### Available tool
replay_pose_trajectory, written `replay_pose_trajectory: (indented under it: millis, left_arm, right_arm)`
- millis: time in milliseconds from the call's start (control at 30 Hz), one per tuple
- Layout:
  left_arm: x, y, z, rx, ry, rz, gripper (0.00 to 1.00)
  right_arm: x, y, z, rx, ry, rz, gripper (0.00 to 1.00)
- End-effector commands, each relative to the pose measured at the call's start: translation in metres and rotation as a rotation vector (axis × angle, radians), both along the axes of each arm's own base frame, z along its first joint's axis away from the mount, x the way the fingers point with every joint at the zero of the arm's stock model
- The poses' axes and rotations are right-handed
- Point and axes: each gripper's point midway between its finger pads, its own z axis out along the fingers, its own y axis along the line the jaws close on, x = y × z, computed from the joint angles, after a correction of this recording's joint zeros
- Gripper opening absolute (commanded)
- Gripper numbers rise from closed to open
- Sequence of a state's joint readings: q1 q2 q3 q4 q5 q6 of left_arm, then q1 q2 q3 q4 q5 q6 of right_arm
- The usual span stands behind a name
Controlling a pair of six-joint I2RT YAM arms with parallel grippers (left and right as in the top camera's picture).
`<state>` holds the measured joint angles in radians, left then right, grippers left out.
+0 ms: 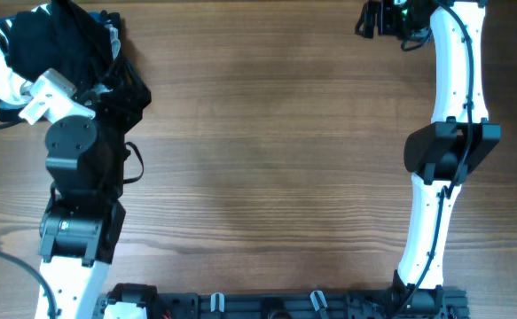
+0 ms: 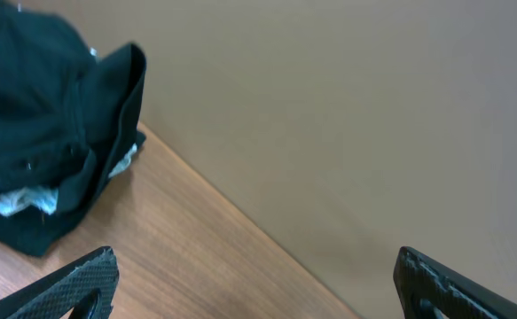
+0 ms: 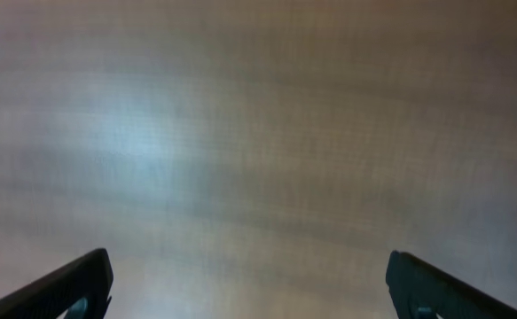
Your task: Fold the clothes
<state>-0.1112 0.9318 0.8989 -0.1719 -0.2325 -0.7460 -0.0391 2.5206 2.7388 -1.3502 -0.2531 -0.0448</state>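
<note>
A crumpled pile of black and white clothes (image 1: 50, 40) lies at the table's far left corner. It also shows in the left wrist view (image 2: 36, 115), bunched up near the table's edge. My left gripper (image 2: 254, 270) is open and empty, with the pile off to the left of its jaws and not touching them. In the overhead view the left wrist sits over the pile's near edge and hides the fingers. My right gripper (image 1: 371, 18) is at the far right of the table, well away from the clothes. It is open and empty over bare wood (image 3: 249, 266).
The wooden table (image 1: 267, 159) stretches between the two arms. Its far edge (image 2: 240, 221) runs diagonally through the left wrist view, with a plain beige surface beyond it. Both arm bases stand on a black rail (image 1: 276, 306) along the near edge.
</note>
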Motion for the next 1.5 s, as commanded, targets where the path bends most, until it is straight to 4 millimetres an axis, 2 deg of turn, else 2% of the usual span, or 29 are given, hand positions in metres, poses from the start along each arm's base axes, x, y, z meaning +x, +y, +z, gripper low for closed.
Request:
replay_pose_trajectory:
  millis: [0,33,67,167,333,500,667,833,900,1033,1167,1200,1433,1467]
  left_arm:
    - [0.005,-0.009,-0.025,-0.049,0.077,-0.022,1.00]
    - [0.004,-0.011,-0.034,-0.048,0.112,-0.033,1.00]
    - [0.001,-0.013,-0.046,-0.045,0.164,-0.042,1.00]
    - [-0.004,-0.013,-0.063,-0.039,0.236,-0.045,1.00]
    - [-0.001,-0.014,-0.081,-0.032,0.301,-0.043,1.00]
    - [0.005,-0.015,-0.102,-0.026,0.361,-0.041,1.00]
    - [-0.005,-0.013,-0.124,-0.021,0.405,-0.040,1.00]
    - [-0.037,-0.009,-0.162,-0.016,0.455,-0.038,1.00]
    - [-0.058,-0.007,-0.185,-0.014,0.476,-0.037,1.00]
    - [-0.101,-0.001,-0.245,-0.007,0.539,-0.034,1.00]
    - [-0.132,0.005,-0.293,0.002,0.578,-0.024,1.00]
    - [-0.137,0.006,-0.299,0.008,0.588,-0.025,1.00]
    - [-0.125,0.001,-0.268,-0.004,0.431,-0.044,1.00]
    - [-0.122,-0.001,-0.258,-0.009,0.381,-0.054,1.00]
  right_arm:
    - [0.029,-0.001,0.046,-0.006,-0.201,-0.017,1.00]
    - [0.038,-0.001,0.053,-0.008,-0.247,-0.017,1.00]
    - [0.055,-0.003,0.068,-0.015,-0.341,-0.021,1.00]
    - [0.084,-0.004,0.101,-0.022,-0.525,-0.023,1.00]
    - [0.101,-0.005,0.129,-0.025,-0.662,-0.023,1.00]
    - [0.099,-0.005,0.125,-0.024,-0.643,-0.023,1.00]
    - [0.097,-0.005,0.121,-0.023,-0.622,-0.023,1.00]
    - [0.097,-0.005,0.121,-0.023,-0.622,-0.023,1.00]
    - [0.097,-0.005,0.121,-0.023,-0.622,-0.023,1.00]
    - [0.097,-0.005,0.121,-0.023,-0.622,-0.023,1.00]
    - [0.097,-0.005,0.121,-0.023,-0.622,-0.023,1.00]
    - [0.097,-0.005,0.121,-0.023,-0.622,-0.023,1.00]
    - [0.097,-0.005,0.121,-0.023,-0.622,-0.023,1.00]
    - [0.097,-0.005,0.121,-0.023,-0.622,-0.023,1.00]
